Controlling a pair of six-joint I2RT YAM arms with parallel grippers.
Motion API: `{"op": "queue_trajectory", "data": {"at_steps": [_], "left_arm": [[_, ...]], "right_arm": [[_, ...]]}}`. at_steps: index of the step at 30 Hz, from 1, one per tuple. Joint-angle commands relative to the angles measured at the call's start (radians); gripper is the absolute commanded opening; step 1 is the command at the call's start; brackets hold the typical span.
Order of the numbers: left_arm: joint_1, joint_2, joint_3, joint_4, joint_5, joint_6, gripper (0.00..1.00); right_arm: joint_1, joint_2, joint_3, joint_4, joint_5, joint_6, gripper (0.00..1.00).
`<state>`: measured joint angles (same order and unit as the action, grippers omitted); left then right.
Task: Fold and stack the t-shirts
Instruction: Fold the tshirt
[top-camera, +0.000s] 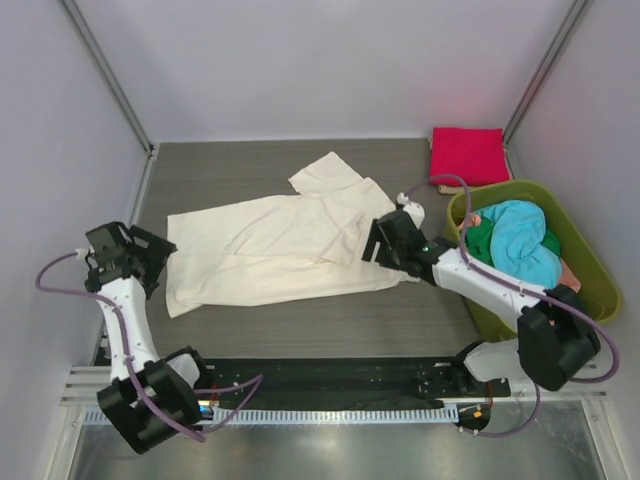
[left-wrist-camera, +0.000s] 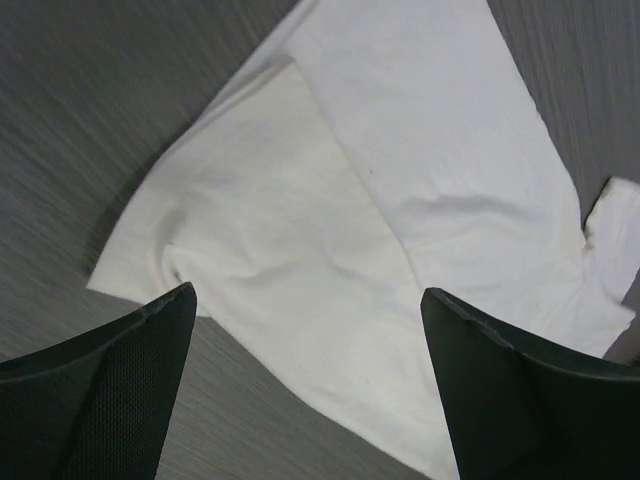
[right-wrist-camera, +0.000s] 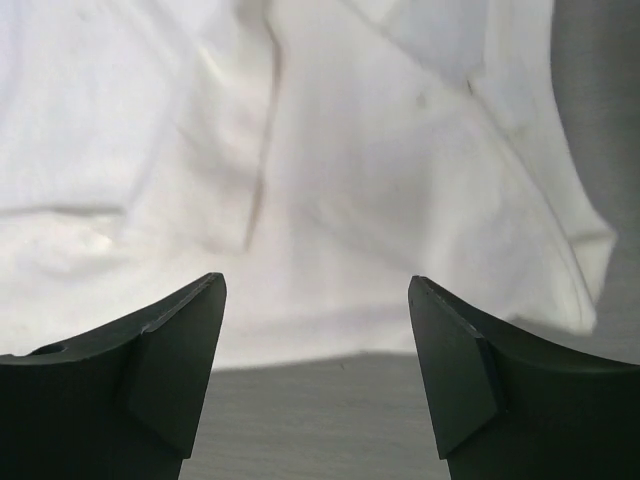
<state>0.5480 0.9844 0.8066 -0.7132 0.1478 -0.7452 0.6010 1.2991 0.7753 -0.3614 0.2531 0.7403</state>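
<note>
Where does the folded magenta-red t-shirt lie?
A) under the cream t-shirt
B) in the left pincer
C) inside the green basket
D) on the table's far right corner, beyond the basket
D: the magenta-red t-shirt lies flat on the table in the far right corner, beyond the basket.

Matt cream cloth t-shirt (top-camera: 270, 250), wood-grain table (top-camera: 220, 165)
</note>
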Motion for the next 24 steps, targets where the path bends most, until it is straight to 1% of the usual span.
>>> {"op": "queue_trajectory", "data": {"at_steps": [1,2,3,4,5,6,7,8,10,11,12,13,14,15,16,18,19,20,22,24], "left_arm": [[-0.169,0.057,0.133,-0.018,-0.089,0.142,0.94],[-0.259,0.066,0.172,-0.040,-0.140,0.159,0.95],[-0.285,0.074,0.177,-0.049,-0.177,0.188,0.95],[-0.302,0.085,0.177,-0.060,-0.159,0.204,0.95],[-0.322,0.086,0.178,-0.072,-0.154,0.214,0.95],[-0.333,0.089,0.175,-0.080,-0.154,0.228,0.95],[-0.347,0.088,0.169,-0.080,-0.159,0.257,0.95],[-0.370,0.091,0.172,-0.087,-0.175,0.257,0.95],[-0.396,0.085,0.174,-0.094,-0.165,0.257,0.94],[-0.398,0.071,0.171,-0.089,-0.159,0.257,0.94],[-0.398,0.063,0.171,-0.091,-0.157,0.257,0.94],[-0.399,0.054,0.171,-0.089,-0.163,0.257,0.94],[-0.399,0.040,0.167,-0.086,-0.162,0.254,0.94],[-0.399,0.033,0.163,-0.083,-0.154,0.256,0.94],[-0.399,0.030,0.163,-0.077,-0.154,0.256,0.94],[-0.401,0.025,0.161,-0.075,-0.152,0.257,0.93],[-0.399,0.023,0.164,-0.077,-0.128,0.257,0.93],[-0.399,0.020,0.164,-0.074,-0.125,0.257,0.93],[-0.399,0.014,0.161,-0.075,-0.131,0.257,0.93],[-0.399,0.011,0.161,-0.074,-0.134,0.257,0.93]], "right_arm": [[-0.007,0.160,0.237,0.030,0.107,-0.136,0.80],[-0.015,0.199,0.336,0.033,0.109,-0.156,0.80],[-0.039,0.241,0.390,0.036,0.104,-0.171,0.80],[-0.059,0.296,0.448,0.035,0.080,-0.203,0.80],[-0.078,0.395,0.573,0.033,0.046,-0.219,0.80],[-0.111,0.458,0.646,0.027,0.003,-0.228,0.80],[-0.122,0.512,0.723,0.003,-0.005,-0.237,0.80],[-0.128,0.626,0.868,0.001,-0.011,-0.277,0.80],[-0.144,0.736,1.023,-0.014,-0.027,-0.326,0.80],[-0.150,0.800,1.176,-0.022,-0.040,-0.366,0.80],[-0.156,0.918,1.261,-0.036,-0.049,-0.378,0.80],[-0.167,0.987,1.350,-0.068,-0.048,-0.387,0.80],[-0.173,1.047,1.521,-0.077,-0.049,-0.412,0.80],[-0.176,1.159,1.598,-0.082,-0.038,-0.421,0.80],[-0.182,1.210,1.736,-0.070,-0.006,-0.433,0.80],[-0.187,1.299,1.827,-0.039,-0.002,-0.462,0.80],[-0.190,1.348,1.857,0.008,-0.021,-0.463,0.78],[-0.194,1.362,1.857,0.025,-0.069,-0.455,0.76],[-0.191,1.361,1.839,0.047,-0.115,-0.420,0.74],[-0.188,1.339,1.756,0.059,-0.161,-0.400,0.74]]}}
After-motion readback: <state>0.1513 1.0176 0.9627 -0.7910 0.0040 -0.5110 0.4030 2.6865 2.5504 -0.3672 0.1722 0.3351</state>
